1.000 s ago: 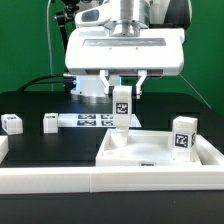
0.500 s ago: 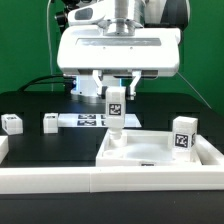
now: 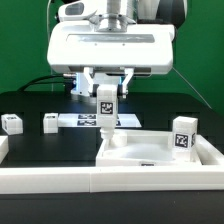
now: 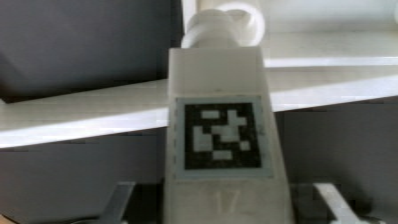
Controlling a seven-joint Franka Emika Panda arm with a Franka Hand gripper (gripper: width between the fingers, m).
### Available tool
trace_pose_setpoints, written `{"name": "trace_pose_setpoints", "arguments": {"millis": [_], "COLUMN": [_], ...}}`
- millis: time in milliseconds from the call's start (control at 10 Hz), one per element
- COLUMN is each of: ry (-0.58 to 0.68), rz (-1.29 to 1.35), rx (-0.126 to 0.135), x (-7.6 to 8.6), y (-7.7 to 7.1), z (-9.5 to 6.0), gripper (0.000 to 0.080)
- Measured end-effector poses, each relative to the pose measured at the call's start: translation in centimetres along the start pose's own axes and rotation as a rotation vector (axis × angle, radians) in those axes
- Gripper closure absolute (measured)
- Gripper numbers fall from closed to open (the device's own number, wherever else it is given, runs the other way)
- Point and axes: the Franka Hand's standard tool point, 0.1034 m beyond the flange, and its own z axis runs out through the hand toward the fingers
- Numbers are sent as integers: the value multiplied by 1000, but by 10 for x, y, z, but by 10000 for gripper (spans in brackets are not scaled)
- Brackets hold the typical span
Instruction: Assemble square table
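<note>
One leg (image 3: 105,112) hangs upright, gripper (image 3: 107,92) jaws partly closed on its top. Its long axis is vertical, straight below the jaws, foot at tabletop's (image 3: 150,152) far corner, exterior view's left, possibly touching.

The black table (image 3: 40,150) carries one loose peg leg (image 3: 12,123) near the exterior view's left edge and a second peg leg (image 3: 50,123) just beside the flat marker board (image 3: 88,120). The square tray-like top (image 3: 160,150) rests toward the right. A long white rail (image 3: 60,182) seems to lie along the front.
</note>
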Motion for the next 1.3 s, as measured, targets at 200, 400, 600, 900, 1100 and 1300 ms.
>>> {"name": "trace_pose_setpoints", "arguments": {"millis": [200,400,600,900,1100,1300], "ry": [-7,8,6,4,5,2], "rz": [1,-2,-6,-1,-12,-14], "rx": [3,5,5,6,2,2], "x": [8,20,19,15,7,6], "y": [-2,-6,-8,-12,-14,-15], "z": [6,15,19,19,24,25], "gripper": [509,509,509,509,509,509]}}
